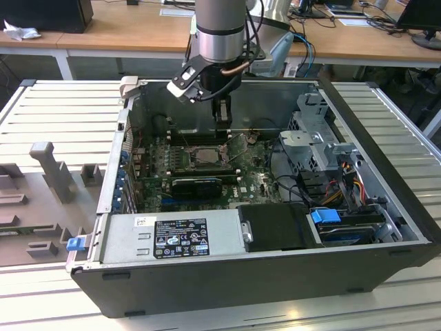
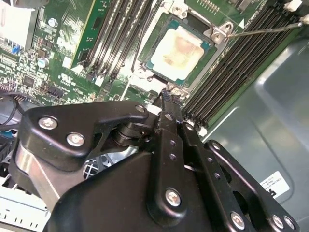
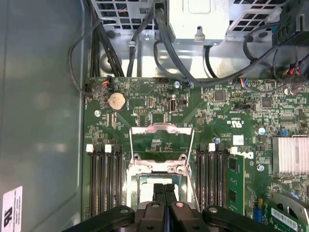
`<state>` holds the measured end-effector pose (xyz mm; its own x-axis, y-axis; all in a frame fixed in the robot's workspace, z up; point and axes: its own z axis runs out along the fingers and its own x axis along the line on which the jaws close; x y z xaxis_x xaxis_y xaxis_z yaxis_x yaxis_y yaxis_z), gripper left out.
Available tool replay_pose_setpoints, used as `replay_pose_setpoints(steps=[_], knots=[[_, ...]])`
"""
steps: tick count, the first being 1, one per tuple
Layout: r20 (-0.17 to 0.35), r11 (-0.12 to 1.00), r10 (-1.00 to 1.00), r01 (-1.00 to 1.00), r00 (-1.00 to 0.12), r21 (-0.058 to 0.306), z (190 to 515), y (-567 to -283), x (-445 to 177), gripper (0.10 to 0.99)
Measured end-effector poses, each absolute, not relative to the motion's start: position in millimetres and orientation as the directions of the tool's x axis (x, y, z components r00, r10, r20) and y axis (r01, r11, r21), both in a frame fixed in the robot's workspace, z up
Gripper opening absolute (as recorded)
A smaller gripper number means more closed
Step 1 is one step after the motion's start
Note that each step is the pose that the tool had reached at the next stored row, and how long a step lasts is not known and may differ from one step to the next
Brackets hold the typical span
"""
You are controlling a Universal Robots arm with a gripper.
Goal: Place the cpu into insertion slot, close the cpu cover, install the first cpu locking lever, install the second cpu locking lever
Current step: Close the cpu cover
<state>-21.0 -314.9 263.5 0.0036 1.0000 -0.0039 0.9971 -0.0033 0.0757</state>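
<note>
Black gripper (image 2: 170, 94), jaws clenched empty, hangs beside square beige cpu (image 2: 176, 52) seated in silvery-rimmed slot (image 2: 216, 34); thin metal cover (image 3: 161, 128) open.

- A grey ribbed metal table (image 1: 62, 110) carries everything.
- An open black computer case (image 1: 275, 276) lies on it — open side up.
- Grey moulded blocks (image 1: 43, 165) stand on it at the exterior view's left, beside the case.
</note>
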Motion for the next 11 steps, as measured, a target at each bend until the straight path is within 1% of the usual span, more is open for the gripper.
replay_pose_setpoints(steps=[11], knots=[[-0.004, -0.003, 1.0, 0.997, 0.004, 0.074, 264, -315, -5, 0.106]])
